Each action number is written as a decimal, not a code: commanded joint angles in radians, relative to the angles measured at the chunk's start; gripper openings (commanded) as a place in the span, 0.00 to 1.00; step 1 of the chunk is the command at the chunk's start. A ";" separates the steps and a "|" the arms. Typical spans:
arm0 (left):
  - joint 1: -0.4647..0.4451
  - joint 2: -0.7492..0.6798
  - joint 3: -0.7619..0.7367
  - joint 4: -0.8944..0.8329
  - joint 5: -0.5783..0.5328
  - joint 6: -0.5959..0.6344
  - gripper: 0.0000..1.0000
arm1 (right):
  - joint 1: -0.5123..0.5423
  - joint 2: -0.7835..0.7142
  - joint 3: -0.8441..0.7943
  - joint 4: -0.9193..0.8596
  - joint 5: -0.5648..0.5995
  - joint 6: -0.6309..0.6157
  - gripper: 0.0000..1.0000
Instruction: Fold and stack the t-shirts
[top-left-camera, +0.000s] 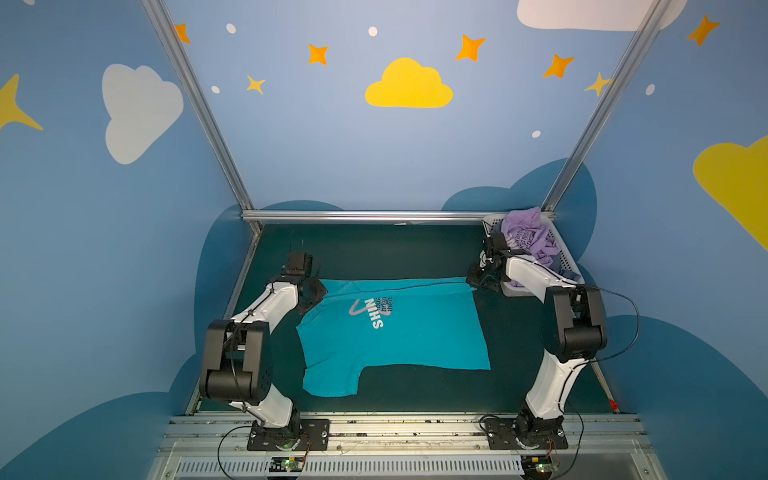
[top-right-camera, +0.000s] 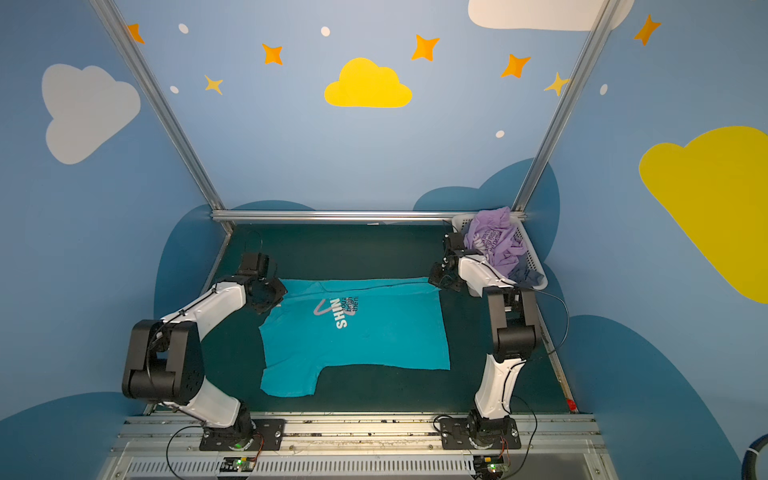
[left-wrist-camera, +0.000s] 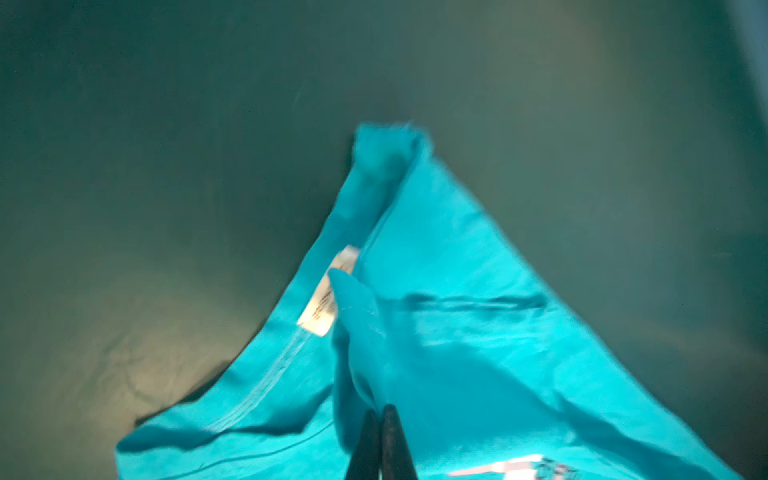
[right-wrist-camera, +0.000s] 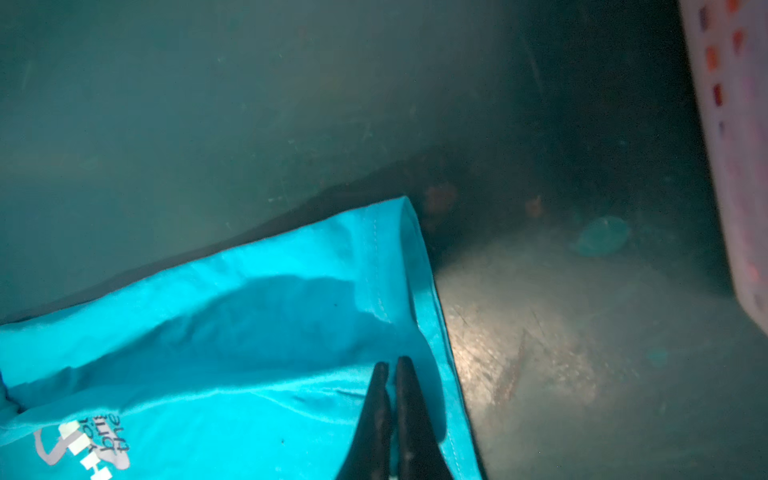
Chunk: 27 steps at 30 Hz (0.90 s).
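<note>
The teal t-shirt (top-left-camera: 395, 332) lies on the dark green table (top-left-camera: 374, 249). Its cloth is soft and smooth, its far side is drawn into a straight edge, and one short sleeve spreads toward the near left. Of its white print we read only "SHIN"; a fold cuts off the small dark text.

The left gripper (left-wrist-camera: 380, 409) is clamped on a raised ridge of cloth near the white neck label (left-wrist-camera: 324, 299). The right gripper (right-wrist-camera: 390, 365) is closed on the cloth by the stitched hem.

The lavender t-shirt (top-left-camera: 525, 237) sits crumpled in the white perforated basket (top-left-camera: 564, 254) at the far right, partly hidden by the right arm (top-left-camera: 528, 274).
</note>
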<state>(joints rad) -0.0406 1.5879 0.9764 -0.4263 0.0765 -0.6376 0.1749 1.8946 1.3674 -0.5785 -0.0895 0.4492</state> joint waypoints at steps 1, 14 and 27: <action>-0.004 0.004 -0.027 0.001 -0.039 -0.006 0.04 | 0.010 -0.056 -0.043 0.013 0.011 0.008 0.00; -0.015 -0.017 -0.038 -0.117 -0.167 -0.030 0.23 | 0.023 -0.131 -0.223 0.039 0.083 0.025 0.06; -0.231 0.062 0.236 -0.247 -0.364 -0.010 0.52 | 0.035 -0.384 -0.343 -0.023 0.198 0.026 0.36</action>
<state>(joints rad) -0.2203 1.5826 1.1290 -0.6483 -0.2359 -0.6727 0.2005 1.5723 1.0412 -0.5632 0.0658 0.4686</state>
